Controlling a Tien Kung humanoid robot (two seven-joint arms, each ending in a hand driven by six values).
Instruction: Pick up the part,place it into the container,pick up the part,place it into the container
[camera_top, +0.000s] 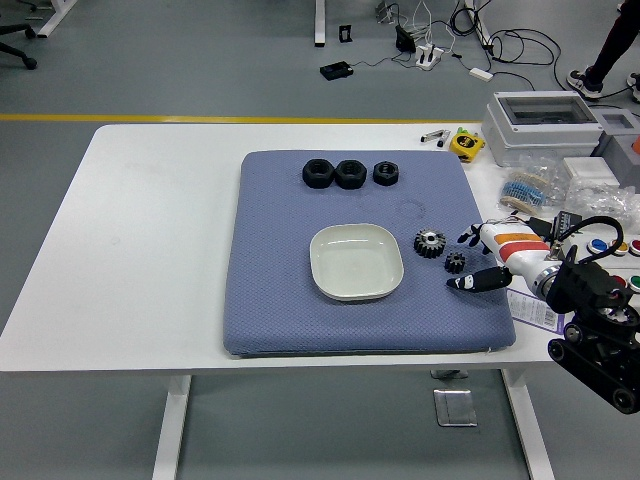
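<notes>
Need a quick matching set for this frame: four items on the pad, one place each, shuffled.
1. white bowl
2. three black nuts
3. larger gear
4. right hand

A. pad's far edge, in a row
B. pad's right edge, open, holding nothing
C. middle of the pad, empty
D. just right of the bowl

Pairs: 1-C, 2-A, 3-D, 4-B

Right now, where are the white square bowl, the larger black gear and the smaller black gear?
White square bowl (356, 262): head view, bare inner floor.
Larger black gear (430, 243): head view, top face.
Smaller black gear (455, 262): head view, top face.
</notes>
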